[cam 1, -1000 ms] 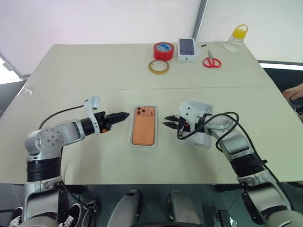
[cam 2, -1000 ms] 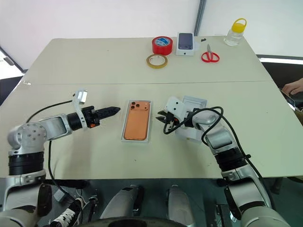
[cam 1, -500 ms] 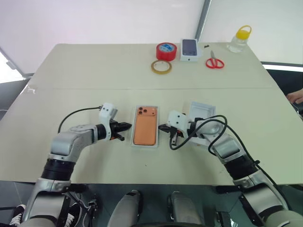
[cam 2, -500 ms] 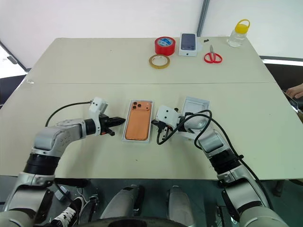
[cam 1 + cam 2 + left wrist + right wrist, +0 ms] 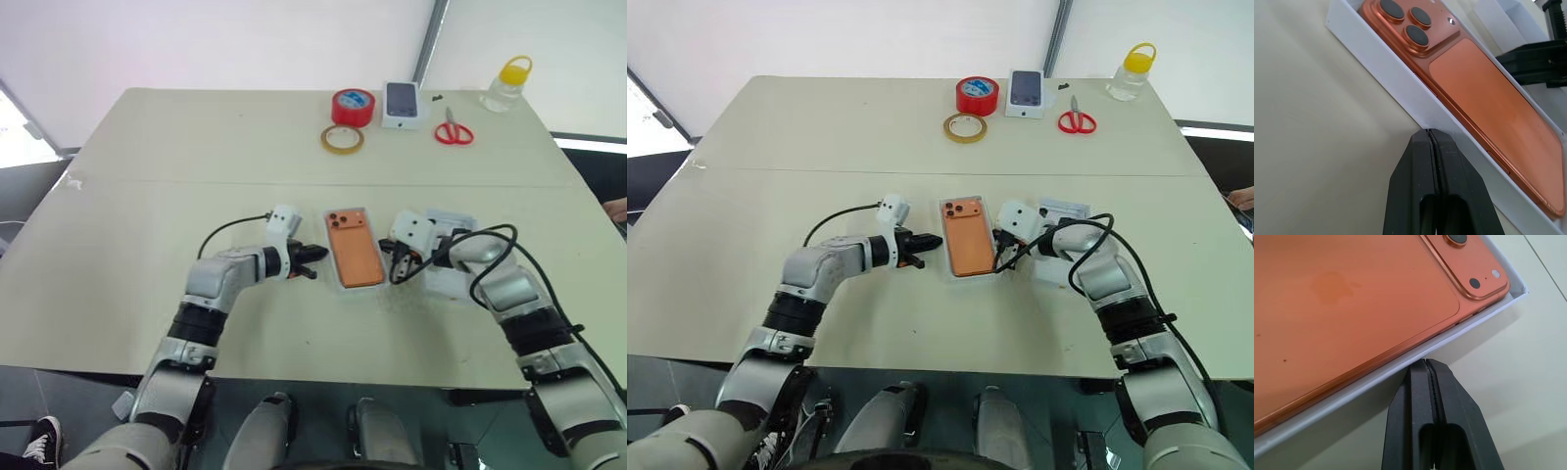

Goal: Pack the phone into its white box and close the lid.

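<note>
Orange and face down, the phone (image 5: 355,250) lies inside the white box (image 5: 344,284) near the middle of the frame, its three dark lenses at the end farther from the robot. The left tool (image 5: 312,260) sits at the box's left wall with its black fingers pressed together on nothing; the left wrist view shows its tips right against that wall. The right tool (image 5: 386,254) is at the box's right wall, its fingers likewise pressed together and empty, tips just at the wall. Just right of the right tool, partly hidden by that arm and its cable, lies the lid (image 5: 453,224) on the table (image 5: 147,196). Toward the upper middle of the frame are a red tape roll (image 5: 354,106), a tan tape ring (image 5: 342,139), a small box with a dark phone picture (image 5: 403,102), red scissors (image 5: 453,130) and a yellow-capped bottle (image 5: 507,85).
</note>
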